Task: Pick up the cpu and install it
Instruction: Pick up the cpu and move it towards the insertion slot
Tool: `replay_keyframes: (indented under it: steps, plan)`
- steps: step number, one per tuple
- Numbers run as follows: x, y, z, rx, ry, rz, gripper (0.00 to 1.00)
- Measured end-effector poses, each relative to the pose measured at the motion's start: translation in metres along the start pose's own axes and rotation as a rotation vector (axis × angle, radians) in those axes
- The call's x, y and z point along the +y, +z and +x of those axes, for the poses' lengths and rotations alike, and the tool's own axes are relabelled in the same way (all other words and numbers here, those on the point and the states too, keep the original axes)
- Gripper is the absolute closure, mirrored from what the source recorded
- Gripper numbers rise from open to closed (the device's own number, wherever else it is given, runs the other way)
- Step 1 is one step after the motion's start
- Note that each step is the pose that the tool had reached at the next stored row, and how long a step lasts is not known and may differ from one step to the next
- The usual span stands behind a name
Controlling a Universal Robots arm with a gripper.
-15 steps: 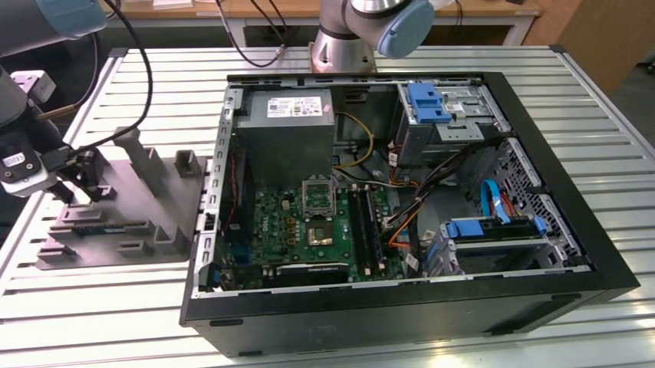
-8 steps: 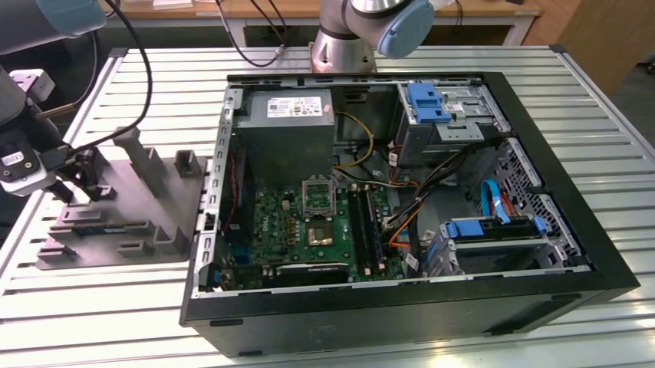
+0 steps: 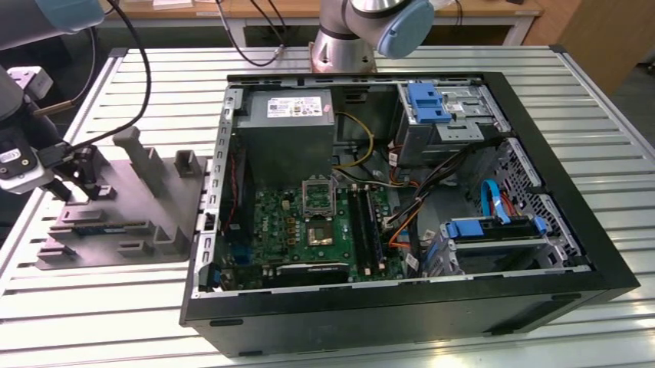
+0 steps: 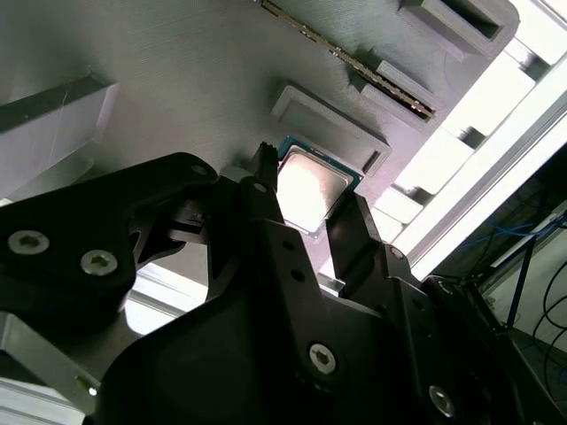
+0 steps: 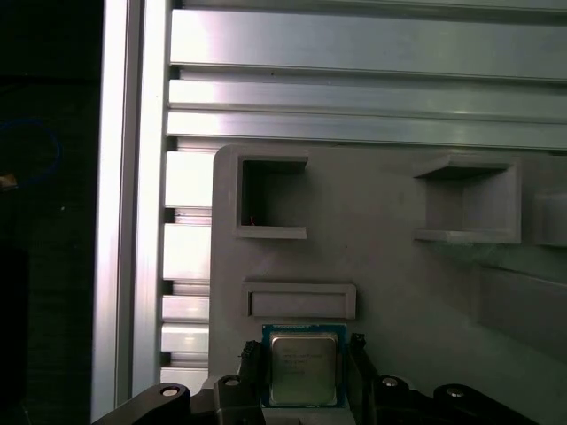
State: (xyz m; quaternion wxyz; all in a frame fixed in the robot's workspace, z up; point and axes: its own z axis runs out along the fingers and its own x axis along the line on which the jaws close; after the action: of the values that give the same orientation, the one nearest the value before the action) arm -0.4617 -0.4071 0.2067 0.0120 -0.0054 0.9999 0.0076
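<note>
The cpu (image 5: 304, 370), a small square chip with a dull silvery top and a green rim, lies on the grey holder plate (image 5: 390, 292) beside a low raised rim. My gripper (image 5: 305, 347) has its two black fingers pressed against opposite sides of the chip, so it is shut on it. In the second wrist view the cpu (image 4: 310, 186) shines between the fingers of the gripper (image 4: 306, 190). In the exterior view the gripper (image 3: 80, 193) stands over the holder plate (image 3: 143, 199) at the exterior view's left, well away from the open computer case (image 3: 409, 307). The motherboard's socket (image 3: 319, 232) lies inside the case.
A green memory stick (image 3: 103, 228) lies in a slot of the holder plate, seen as a thin strip (image 4: 345, 57) in the second wrist view. The case holds a grey power supply (image 3: 291, 115), drive bays with blue tabs (image 3: 428, 103) and loose cables (image 3: 430, 184). All rests on a slatted aluminium table (image 3: 103, 307).
</note>
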Motion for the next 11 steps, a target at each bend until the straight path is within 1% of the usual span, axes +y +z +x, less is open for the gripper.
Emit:
replay_keyframes:
  steps: [11]
  plan:
    - [0.0001, -0.0035, -0.0001, 0.0, 0.0, 0.0004, 0.53]
